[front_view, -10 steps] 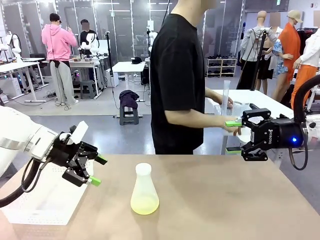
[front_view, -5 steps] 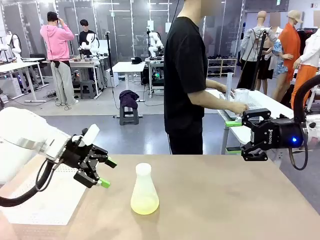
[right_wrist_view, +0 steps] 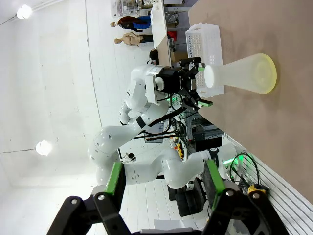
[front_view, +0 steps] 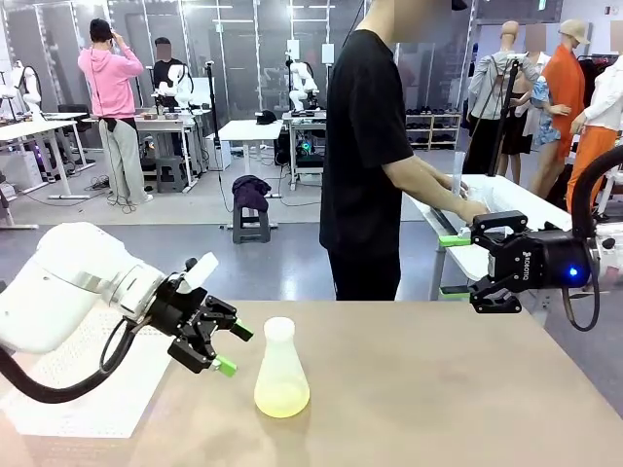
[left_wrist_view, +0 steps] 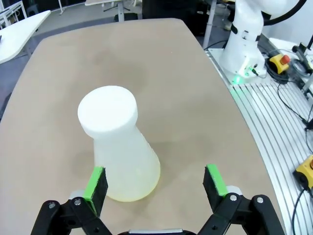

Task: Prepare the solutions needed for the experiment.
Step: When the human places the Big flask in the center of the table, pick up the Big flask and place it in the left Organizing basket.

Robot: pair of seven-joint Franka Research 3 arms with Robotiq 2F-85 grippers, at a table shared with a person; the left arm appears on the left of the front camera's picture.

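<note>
Front view: conical flask [front_view: 281, 373] upright on brown table [front_view: 438, 389], near centre; solutions [front_view: 281, 398] pooled at flask base, pale yellow-green. Left gripper [front_view: 233, 348] just beside flask, fingers apart, not touching. Right gripper [front_view: 452, 265] at table's right edge, fingers apart, empty.

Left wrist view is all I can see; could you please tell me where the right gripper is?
Observer: The right gripper hangs open near the table's far right edge, well apart from the flask of yellowish solution.
Operator: Thank you; is the person reaching for it?
Observer: No, the person's hand is at a side table beyond ours.
Operator: What lies beside my arm?
Observer: A white perforated tray, on the robot's left of the flask.
</note>
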